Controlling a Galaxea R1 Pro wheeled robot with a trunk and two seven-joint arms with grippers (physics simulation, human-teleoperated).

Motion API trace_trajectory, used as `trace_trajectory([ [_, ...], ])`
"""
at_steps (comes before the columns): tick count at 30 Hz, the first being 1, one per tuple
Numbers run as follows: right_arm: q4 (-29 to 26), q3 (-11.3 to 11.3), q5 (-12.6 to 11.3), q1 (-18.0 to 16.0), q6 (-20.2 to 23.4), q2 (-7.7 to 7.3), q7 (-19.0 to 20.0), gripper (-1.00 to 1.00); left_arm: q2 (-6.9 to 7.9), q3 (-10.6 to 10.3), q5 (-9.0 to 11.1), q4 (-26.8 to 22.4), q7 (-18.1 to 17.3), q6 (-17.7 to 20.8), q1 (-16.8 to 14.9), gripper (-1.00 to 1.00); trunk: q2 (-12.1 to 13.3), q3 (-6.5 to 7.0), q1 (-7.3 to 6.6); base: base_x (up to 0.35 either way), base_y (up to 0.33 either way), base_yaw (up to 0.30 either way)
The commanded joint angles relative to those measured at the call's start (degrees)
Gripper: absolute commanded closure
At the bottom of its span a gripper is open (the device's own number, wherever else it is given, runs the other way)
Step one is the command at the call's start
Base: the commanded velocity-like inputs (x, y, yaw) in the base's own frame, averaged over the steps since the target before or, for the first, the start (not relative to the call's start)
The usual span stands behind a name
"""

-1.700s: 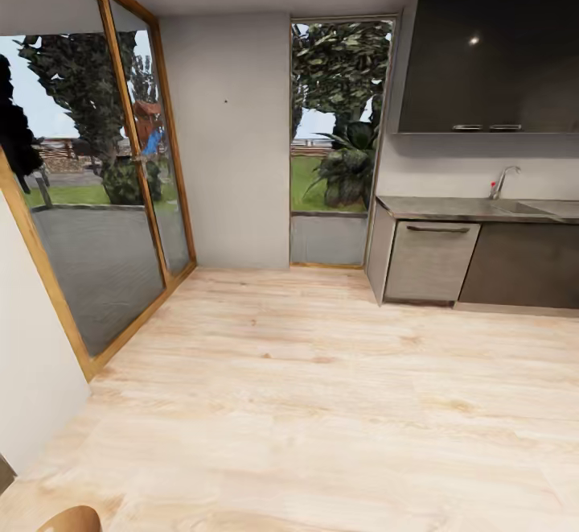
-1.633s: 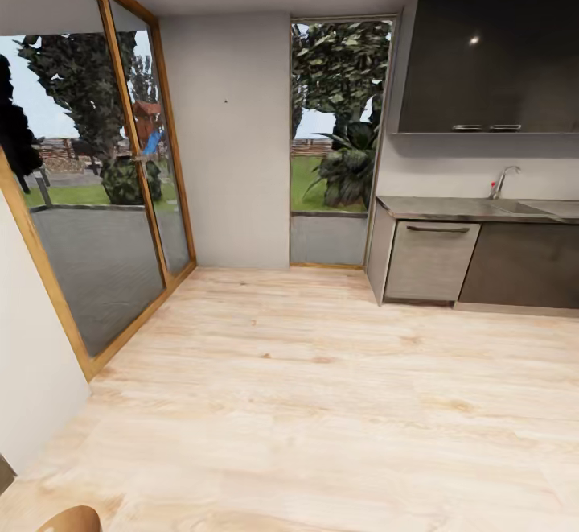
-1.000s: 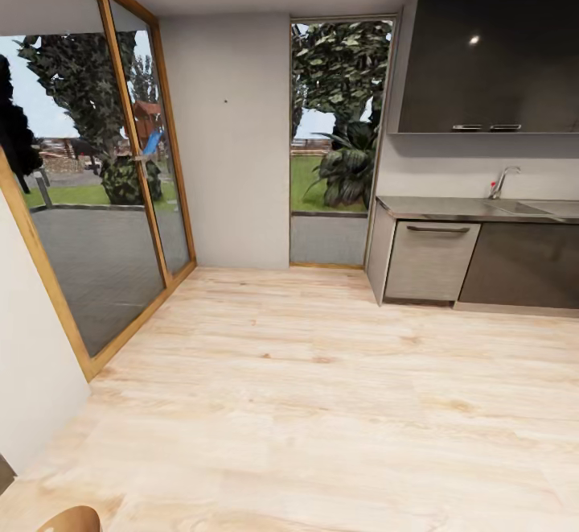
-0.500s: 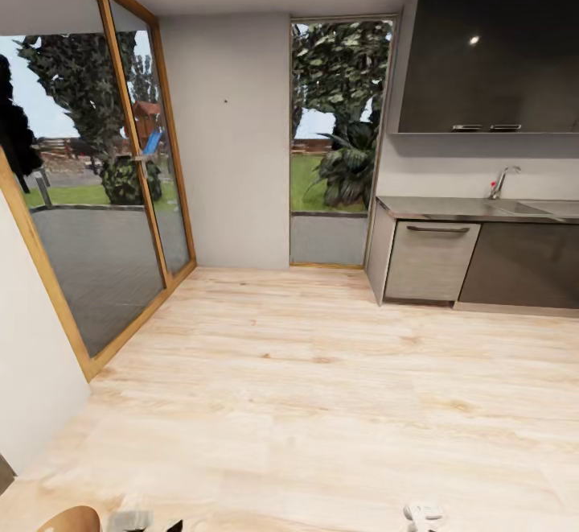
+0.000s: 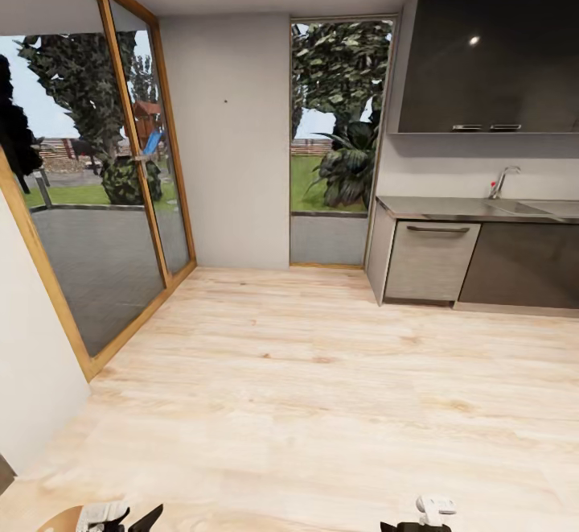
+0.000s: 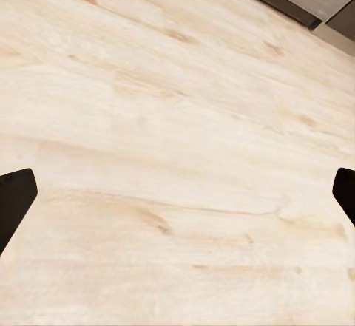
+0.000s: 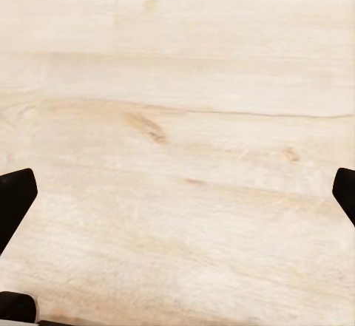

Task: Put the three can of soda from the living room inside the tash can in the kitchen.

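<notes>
Head view of the kitchen (image 5: 322,371): pale plank floor, dark cabinets and a steel-grey counter (image 5: 474,208) with chrome tap (image 5: 503,181) at far right, wood-framed glass doors (image 5: 96,194) at left. The left end effector (image 5: 121,517) and right end effector (image 5: 418,516) sit at the near edge; in the wrist views each has its fingertips spread wide over bare floor, holding nothing. No soda can and no trash can can be located from these views. Judged from this, nothing is yet delivered: all three cans remain to be fetched from the living room and dropped in.
</notes>
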Motion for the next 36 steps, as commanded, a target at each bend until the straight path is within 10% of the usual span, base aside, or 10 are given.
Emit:
trace_trajectory([
  [1,0.0,0.0,0.0,0.0,0.0,0.00,0.0,-1.00,0.02,0.0,0.0,0.0,0.0,0.0,0.0,-1.00,0.0,0.00,0.00,0.000,0.000,0.000],
  [36,0.1,0.1,0.1,0.0,0.0,0.04,-0.1,-1.00,0.08,0.1,0.0,-0.1,-0.1,-0.1,0.0,-1.00,0.0,0.00,0.00,0.000,0.000,0.168],
])
